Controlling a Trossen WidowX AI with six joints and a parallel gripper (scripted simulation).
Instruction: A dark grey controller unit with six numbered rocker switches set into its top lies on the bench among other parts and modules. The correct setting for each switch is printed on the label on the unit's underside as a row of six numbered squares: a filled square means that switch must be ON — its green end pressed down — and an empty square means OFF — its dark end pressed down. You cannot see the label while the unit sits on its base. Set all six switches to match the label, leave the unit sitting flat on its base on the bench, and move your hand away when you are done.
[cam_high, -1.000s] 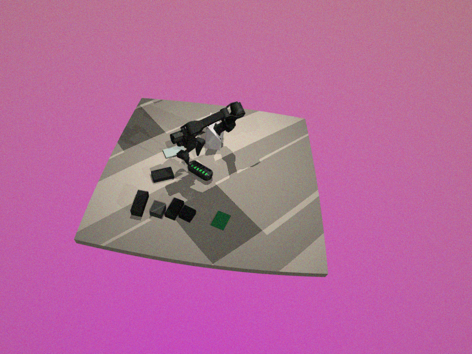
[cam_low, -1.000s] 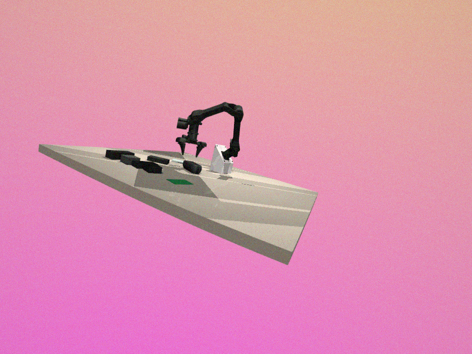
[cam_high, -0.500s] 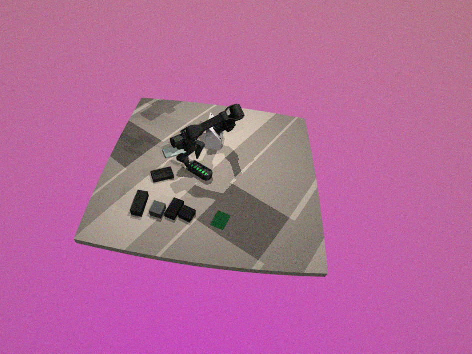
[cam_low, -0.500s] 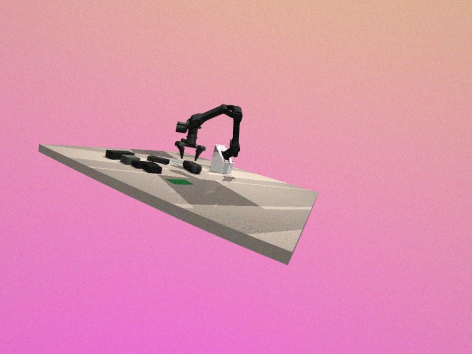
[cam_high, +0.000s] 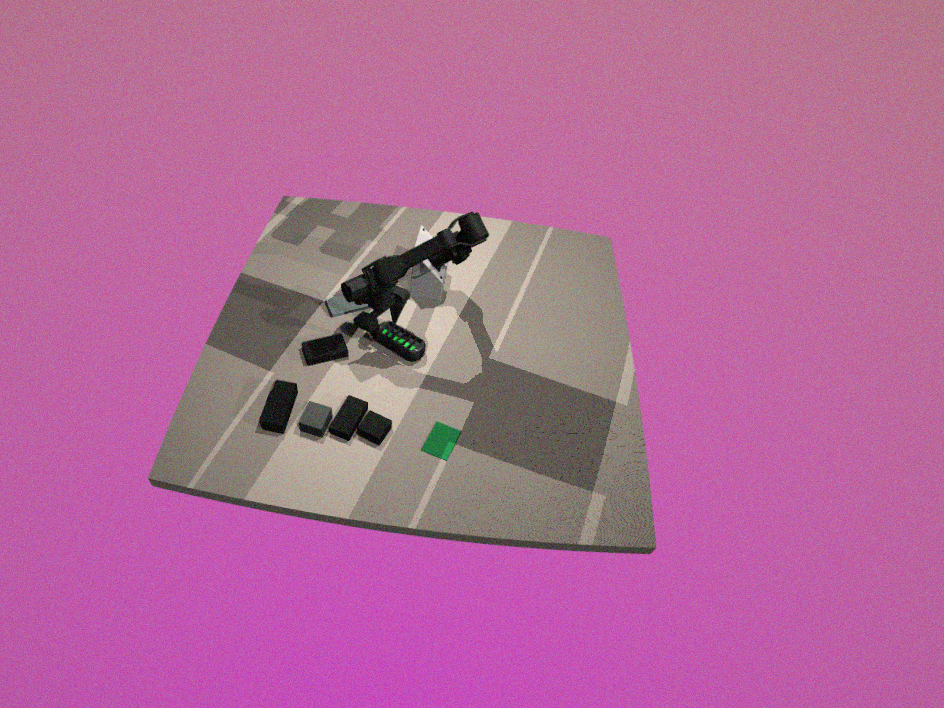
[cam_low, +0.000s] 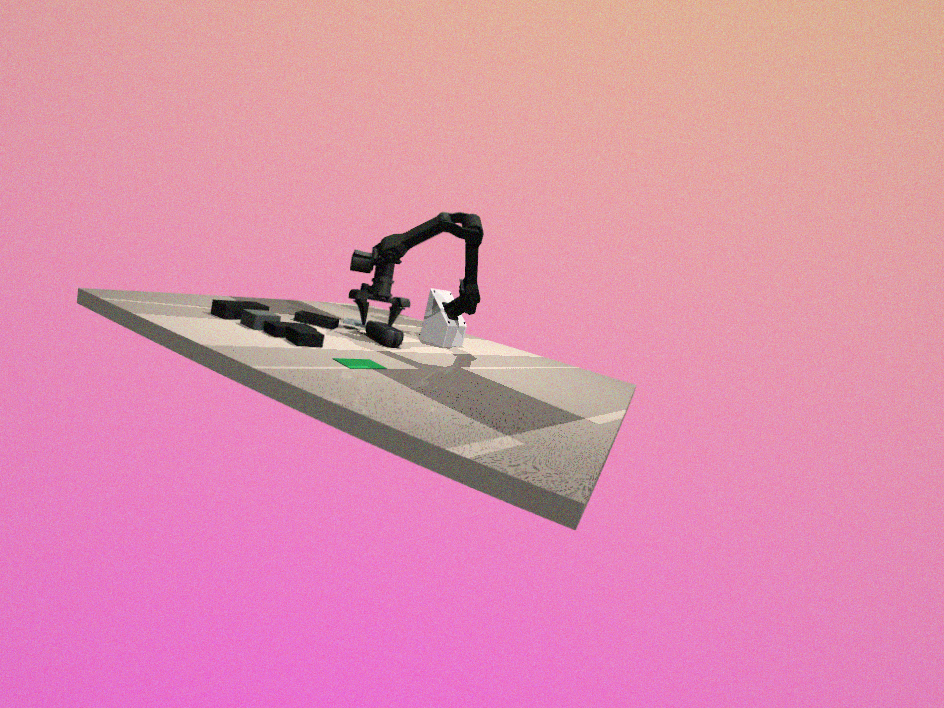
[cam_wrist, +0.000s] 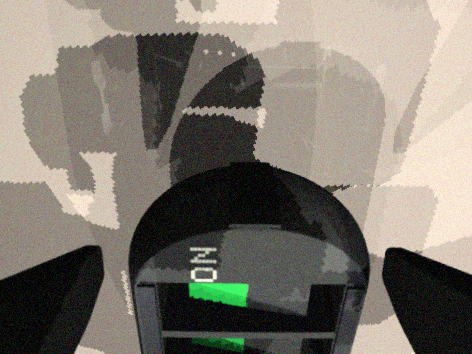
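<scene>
The dark grey controller unit sits on its base on the bench, switches up. Its rounded end and the white "ON" mark show large in the wrist view. The green end of the first rocker shows on the "ON" side; part of a second rocker shows at the bottom edge, and the others are cut off there. My gripper is open. It points down over the unit, one finger to each side, with visible gaps to it. The label underneath is hidden.
A black block lies beside the unit. Farther off stand a black block, a grey block and two more black blocks. A green square, a pale plate and the white stand also show.
</scene>
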